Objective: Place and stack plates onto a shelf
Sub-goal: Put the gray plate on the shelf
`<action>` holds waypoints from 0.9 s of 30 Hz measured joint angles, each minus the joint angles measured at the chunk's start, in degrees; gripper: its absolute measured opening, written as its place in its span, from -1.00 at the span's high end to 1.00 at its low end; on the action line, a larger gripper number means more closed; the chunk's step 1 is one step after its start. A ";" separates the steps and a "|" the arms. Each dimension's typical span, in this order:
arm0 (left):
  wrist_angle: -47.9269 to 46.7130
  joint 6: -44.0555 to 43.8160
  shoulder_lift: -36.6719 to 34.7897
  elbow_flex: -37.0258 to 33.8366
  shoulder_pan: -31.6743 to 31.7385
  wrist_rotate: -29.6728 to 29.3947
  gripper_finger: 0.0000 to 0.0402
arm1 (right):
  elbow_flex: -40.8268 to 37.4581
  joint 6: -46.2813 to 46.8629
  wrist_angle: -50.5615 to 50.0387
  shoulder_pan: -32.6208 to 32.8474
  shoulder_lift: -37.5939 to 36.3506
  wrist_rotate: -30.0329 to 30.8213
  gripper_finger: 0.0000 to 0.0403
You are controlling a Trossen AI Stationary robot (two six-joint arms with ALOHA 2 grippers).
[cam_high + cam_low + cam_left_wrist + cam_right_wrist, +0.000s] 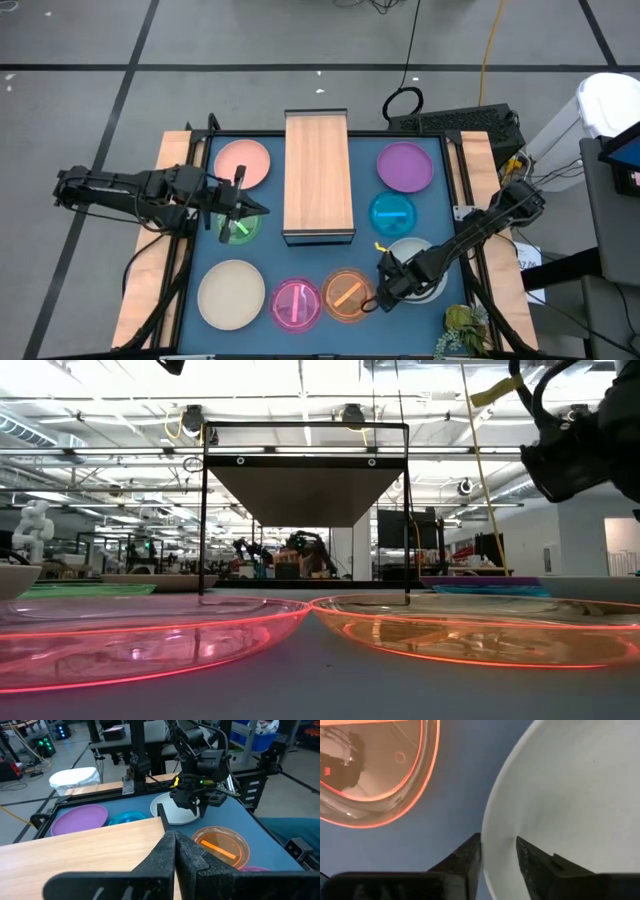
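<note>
All eight plates lie flat on the blue table: salmon (243, 163), green (236, 228), cream (231, 292), magenta (296, 304), orange (347, 294), pale white (422, 262), teal (393, 213) and purple (405, 166). The light-wood shelf (319, 176) stands in the far middle with nothing on it. My left gripper (250, 207) is shut and hovers over the green plate, left of the shelf; in its wrist view the shut gripper (175, 851) holds nothing. My right gripper (384, 288) is open and low at the pale white plate's left rim, beside the orange plate. My right gripper (499, 857) straddles the pale white plate's rim (487, 840) from above, one finger (467, 857) outside the plate and one finger (537, 862) over its inside. A gap shows at the inner finger. Whether the outer finger touches the rim, I cannot tell. The plate lies flat.
Wooden side boards (147, 262) flank the table on the left and right (492, 262). A small bunch of green leaves (466, 330) lies at the near right corner. In the low view the magenta plate (130, 645) and orange plate (480, 635) fill the foreground.
</note>
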 joint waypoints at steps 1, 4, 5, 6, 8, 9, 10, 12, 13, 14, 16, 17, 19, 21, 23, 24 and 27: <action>0.00 0.12 0.00 0.00 0.00 -0.01 0.98 | 0.00 -0.17 -0.32 0.00 -0.01 -0.69 0.59; 0.00 0.14 0.00 0.00 0.00 -0.01 0.98 | 0.09 -1.78 -0.40 0.00 -0.17 -1.40 0.78; 0.00 0.15 0.00 0.00 0.00 -0.01 0.98 | 0.14 -2.35 -0.44 0.00 -0.17 -1.93 0.85; -0.03 0.16 0.00 0.00 0.00 -0.01 0.98 | 0.19 -2.63 -0.48 -0.02 -0.21 -2.14 0.90; -0.02 0.16 0.00 0.00 0.00 -0.01 0.98 | 0.22 -2.97 -0.51 -0.01 -0.35 -2.20 0.95; -0.03 0.16 0.00 0.00 0.00 -0.01 0.98 | 0.22 -2.99 -0.59 0.05 -0.52 -2.20 0.95; -0.07 0.16 0.00 0.00 0.00 -0.01 0.98 | 0.22 -3.00 -0.62 0.12 -0.55 -2.16 0.95; -0.07 0.18 0.00 0.00 0.00 -0.01 0.98 | 0.27 -3.27 -0.71 0.25 -0.53 -2.20 0.94; -0.08 0.25 0.00 0.00 0.00 -0.01 0.98 | 0.41 -4.00 -1.14 0.40 -0.67 -2.24 0.94; -0.09 0.51 0.00 0.00 0.00 -0.01 0.98 | 0.55 -4.82 -1.60 0.53 -0.76 -2.31 0.94; -0.09 0.80 0.00 0.00 0.00 -0.01 0.98 | 1.14 -6.01 -2.20 0.75 -0.76 -2.37 0.95; -0.09 0.96 0.00 0.00 0.00 -0.01 0.98 | 1.57 -6.70 -2.62 0.91 -0.76 -2.37 0.95; -0.07 1.01 0.00 0.00 0.00 -0.01 0.98 | 2.90 -7.60 -4.30 1.36 -0.74 -2.34 0.95; -0.09 1.01 0.00 0.00 0.00 -0.01 0.98 | 4.05 -8.08 -6.17 1.76 -0.76 -2.28 0.96; -0.09 1.01 0.00 0.00 0.00 -0.01 0.98 | 5.20 -8.61 -8.08 2.28 -0.76 -1.99 0.97; -0.09 1.01 0.00 0.00 0.00 -0.01 0.98 | 5.81 -8.85 -9.12 2.60 -0.76 -1.72 0.98; -0.09 0.99 0.00 0.00 0.00 -0.01 0.98 | 7.86 -10.56 -12.15 3.63 -0.76 -0.67 1.00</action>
